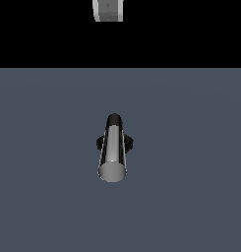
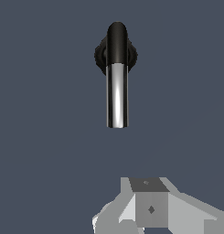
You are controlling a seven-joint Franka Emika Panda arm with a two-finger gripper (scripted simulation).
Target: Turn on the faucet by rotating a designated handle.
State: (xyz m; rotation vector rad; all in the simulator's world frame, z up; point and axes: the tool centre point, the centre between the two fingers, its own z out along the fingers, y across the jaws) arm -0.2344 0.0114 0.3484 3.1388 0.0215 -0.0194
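Note:
The faucet stands in the middle of the grey floor. Its black ribbed base (image 1: 128, 142) peeks out from both sides of the handle, and its black elbow (image 1: 113, 119) sits on top. The handle (image 1: 113, 155) is a shiny chrome bar that points toward the exterior camera, its flat grey end in front. In the wrist view I look down on the elbow (image 2: 117, 41) and the handle (image 2: 117, 96). My gripper (image 2: 150, 208) shows only as grey and white blocks at the picture's edge, apart from the handle and well above it. Its jaws are not clearly shown.
A white and grey part of the arm (image 1: 108, 11) hangs at the upper edge of the exterior view, behind and above the faucet. The flat grey floor (image 1: 191, 197) spreads around the faucet, against a black background.

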